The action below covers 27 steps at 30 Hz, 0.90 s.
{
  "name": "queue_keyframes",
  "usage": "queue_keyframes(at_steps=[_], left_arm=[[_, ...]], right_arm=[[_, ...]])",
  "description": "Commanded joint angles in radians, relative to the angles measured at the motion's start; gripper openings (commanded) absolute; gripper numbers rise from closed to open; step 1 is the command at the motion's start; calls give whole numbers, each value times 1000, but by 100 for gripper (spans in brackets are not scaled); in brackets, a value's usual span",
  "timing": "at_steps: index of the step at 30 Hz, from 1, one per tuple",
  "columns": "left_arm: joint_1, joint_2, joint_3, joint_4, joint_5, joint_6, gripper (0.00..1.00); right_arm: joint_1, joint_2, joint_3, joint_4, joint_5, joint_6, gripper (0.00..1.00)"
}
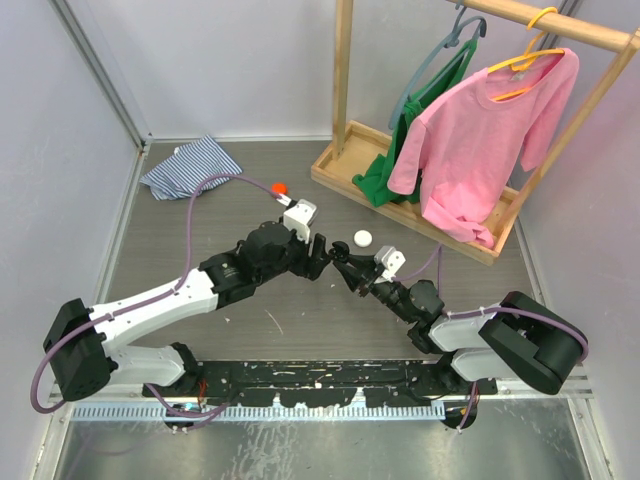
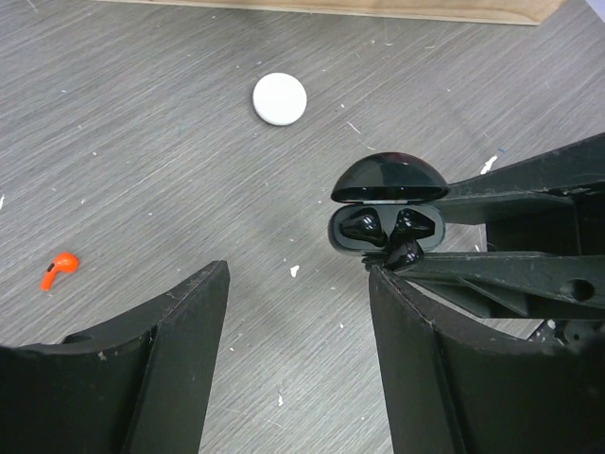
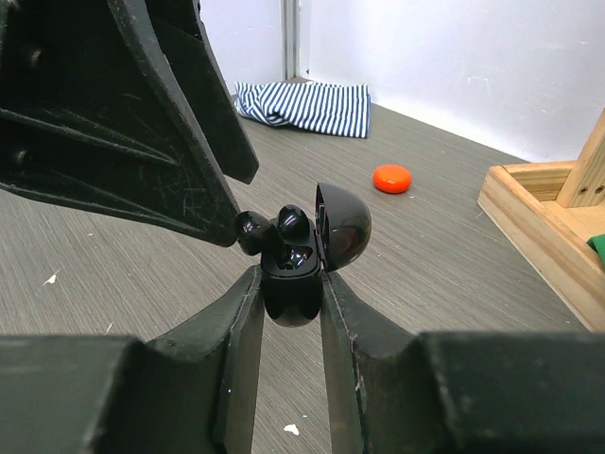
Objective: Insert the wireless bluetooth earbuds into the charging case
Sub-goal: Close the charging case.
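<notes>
Right gripper (image 3: 290, 276) pinches the black case (image 3: 291, 305), lid open. Left gripper (image 2: 301, 272) is spread, one fingertip touching a black earbud (image 2: 404, 253) at the case rim. Second bud (image 2: 362, 227) sits inside. Orange earbud (image 2: 59, 270) lies apart on the table (image 2: 142, 151).

Tight in the middle: the right gripper (image 3: 290, 284) is clamped on the open charging case (image 2: 386, 203), and the left gripper (image 2: 300, 274), jaws apart, has 1 finger crowding the case mouth (barely any room there). Between those jaws, bare table (image 1: 200, 230). Ahead sits 1 white puck (image 2: 280, 98), with an orange earbud (image 2: 59, 270) off to the side. Beyond, the wooden rack (image 1: 340, 170) blocks the far right.
</notes>
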Motion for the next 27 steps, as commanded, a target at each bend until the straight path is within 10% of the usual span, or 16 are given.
queue_keyframes(at_steps=[1, 27], left_arm=[[5, -2, 46, 66, 59, -2, 63], [11, 16, 95, 25, 111, -27, 66]], right_arm=[[-2, -4, 18, 88, -6, 2, 13], [-2, -2, 20, 89, -15, 5, 13]])
